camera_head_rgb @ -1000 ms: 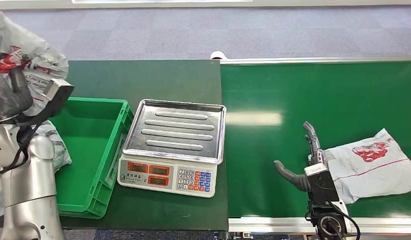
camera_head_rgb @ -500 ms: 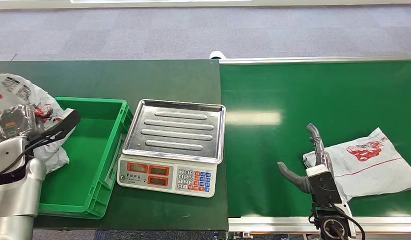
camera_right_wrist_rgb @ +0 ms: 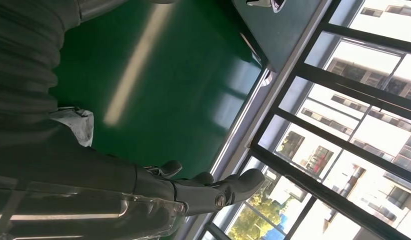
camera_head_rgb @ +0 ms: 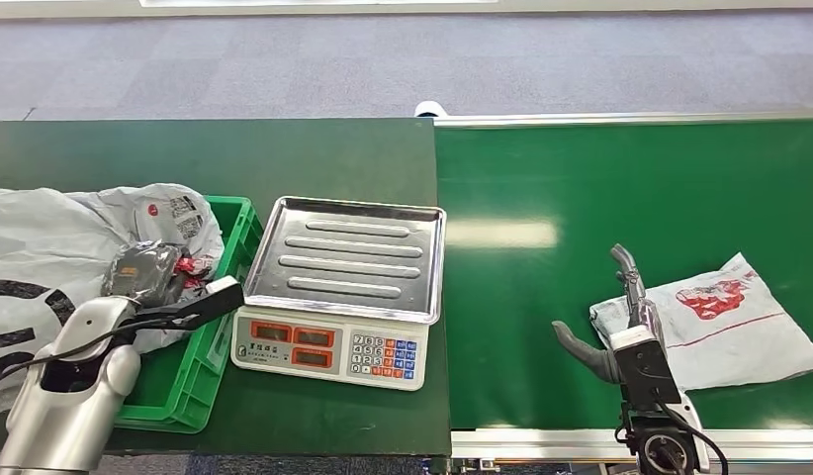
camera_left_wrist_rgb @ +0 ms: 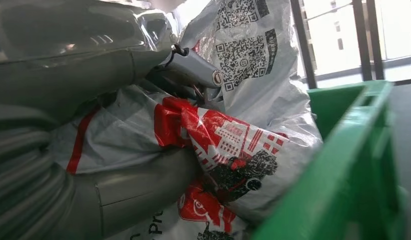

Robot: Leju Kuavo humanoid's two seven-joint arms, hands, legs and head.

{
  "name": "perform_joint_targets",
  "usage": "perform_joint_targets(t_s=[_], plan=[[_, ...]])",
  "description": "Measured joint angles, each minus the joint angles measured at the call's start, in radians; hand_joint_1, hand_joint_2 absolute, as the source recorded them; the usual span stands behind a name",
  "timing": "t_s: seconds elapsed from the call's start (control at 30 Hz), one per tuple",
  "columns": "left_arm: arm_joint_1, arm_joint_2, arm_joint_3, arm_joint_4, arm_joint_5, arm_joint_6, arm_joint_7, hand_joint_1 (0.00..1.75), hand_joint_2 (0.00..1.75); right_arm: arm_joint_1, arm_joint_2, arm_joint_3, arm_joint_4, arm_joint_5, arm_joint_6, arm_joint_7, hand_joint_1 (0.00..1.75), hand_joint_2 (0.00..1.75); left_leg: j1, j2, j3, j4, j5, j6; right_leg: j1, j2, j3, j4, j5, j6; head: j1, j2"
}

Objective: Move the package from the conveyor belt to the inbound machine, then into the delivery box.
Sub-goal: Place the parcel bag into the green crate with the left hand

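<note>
We see a crumpled grey package (camera_head_rgb: 76,237) with red print clutched in the left hand's fingers (camera_left_wrist_rgb: 193,70), draped over the green delivery box (camera_head_rgb: 200,366). Another grey package (camera_head_rgb: 724,322) lies flat on the conveyor belt (camera_head_rgb: 541,297), touching the right hand's fingers (camera_head_rgb: 630,277).

The head view is bright and evenly lit, sharp across the frame. A pale streak of glare lies on the green belt (camera_head_rgb: 501,234), just beyond the right robot hand (camera_head_rgb: 608,315). The steel scale tray (camera_head_rgb: 348,257) shines softly. In the right wrist view, the windows (camera_right_wrist_rgb: 353,100) past the fingertips are strongly overexposed and the robot hand looks dark. In the left wrist view, the green box wall (camera_left_wrist_rgb: 353,165) near the left robot hand (camera_left_wrist_rgb: 93,165) is blurred.
</note>
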State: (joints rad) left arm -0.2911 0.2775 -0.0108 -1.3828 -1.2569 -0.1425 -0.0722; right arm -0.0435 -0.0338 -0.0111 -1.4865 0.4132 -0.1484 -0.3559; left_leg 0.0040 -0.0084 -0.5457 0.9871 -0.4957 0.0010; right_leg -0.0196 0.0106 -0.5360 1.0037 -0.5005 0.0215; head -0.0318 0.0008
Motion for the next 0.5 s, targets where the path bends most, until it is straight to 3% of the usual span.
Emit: perform_joint_targets(t_s=[0.1,0.13,0.27,0.4,0.5], plan=[[0.0,0.009,-0.043,-0.016,0.01,-0.024,-0.003,0.27,1.75,-0.016,0.0,-0.004,0.002,0.0,0.005,0.005,0.0,1.75,0.0,-0.002,0.0,0.0,0.0,0.0,0.0,-0.001,0.001,0.0,0.0,0.0,0.0,0.0],[-0.001,0.01,-0.056,-0.017,0.011,-0.027,-0.002,0.0,1.75,-0.021,0.0,-0.005,0.003,0.0,0.007,0.006,0.0,1.75,0.0,-0.002,0.0,0.0,0.0,0.0,0.0,-0.002,0.001,0.0,0.0,0.0,0.0,0.0],[-0.004,0.011,-0.099,-0.019,0.01,-0.018,0.009,0.0,1.75,-0.033,0.002,-0.006,0.008,0.002,0.011,0.008,0.0,1.75,0.0,-0.002,0.0,0.0,0.0,0.0,0.0,-0.002,0.001,0.0,0.0,0.0,0.0,0.0],[-0.006,0.012,-0.114,-0.025,0.003,0.014,0.029,0.0,0.0,-0.034,0.003,-0.007,0.009,0.004,0.011,0.009,0.0,1.75,0.0,-0.003,0.0,0.0,0.0,0.0,0.0,-0.003,0.001,0.0,0.0,0.0,0.0,0.0],[-0.007,0.006,-0.115,-0.043,-0.015,0.083,0.071,0.0,0.0,-0.031,0.004,-0.007,0.009,0.011,0.012,0.009,0.0,1.75,0.0,-0.003,0.0,0.0,0.0,0.0,0.0,-0.003,0.001,0.0,0.0,0.0,0.0,0.0]])
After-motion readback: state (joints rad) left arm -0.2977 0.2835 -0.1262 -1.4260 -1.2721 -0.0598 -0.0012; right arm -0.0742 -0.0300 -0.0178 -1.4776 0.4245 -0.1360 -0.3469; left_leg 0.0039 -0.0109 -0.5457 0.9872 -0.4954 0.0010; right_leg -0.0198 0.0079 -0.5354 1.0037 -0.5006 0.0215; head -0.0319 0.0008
